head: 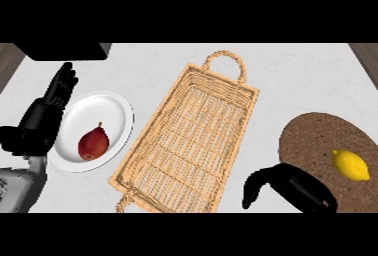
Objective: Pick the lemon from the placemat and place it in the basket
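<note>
A yellow lemon (351,165) lies on the round brown placemat (317,135) at the right. My right hand (295,189) sits low at the placemat's near-left edge, a short way left of the lemon and apart from it, fingers curled downward and holding nothing. The long wicker basket (188,140) with loop handles lies slantwise in the middle, with nothing in it. My left hand (44,120) rests at the far left, fingers straight and pointing up, beside the white plate.
A white plate (111,112) left of the basket holds a red pear (93,143). A dark block (63,50) sits at the top left corner. The wooden counter edges show at the top corners.
</note>
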{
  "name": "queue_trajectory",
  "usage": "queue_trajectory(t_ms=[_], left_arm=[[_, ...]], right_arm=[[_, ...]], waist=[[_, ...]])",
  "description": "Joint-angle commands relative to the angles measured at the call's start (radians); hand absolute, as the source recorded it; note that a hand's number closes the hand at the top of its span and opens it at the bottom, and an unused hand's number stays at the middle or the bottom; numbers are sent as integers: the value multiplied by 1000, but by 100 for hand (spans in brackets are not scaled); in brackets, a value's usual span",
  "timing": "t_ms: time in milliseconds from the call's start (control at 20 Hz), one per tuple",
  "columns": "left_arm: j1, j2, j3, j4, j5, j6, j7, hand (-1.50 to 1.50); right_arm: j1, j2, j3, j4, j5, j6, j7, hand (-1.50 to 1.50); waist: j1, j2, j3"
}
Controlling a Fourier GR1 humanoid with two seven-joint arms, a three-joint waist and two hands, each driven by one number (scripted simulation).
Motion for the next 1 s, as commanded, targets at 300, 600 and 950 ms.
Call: queue_trajectory(t_ms=[300,600,950], left_arm=[[46,53,3,2,-51,-13,12,0],[50,31,-18,12,-58,-26,-29,0],[26,20,-30,-27,-61,-33,21,0]], right_arm=[[-2,-324,-291,-386,263,-8,-39,-150],[-186,-624,-433,-390,414,169,21,-150],[-280,-876,-440,-343,482,492,-87,-150]], waist=[[-39,-11,-10],[1,3,-12],[28,10,-8]])
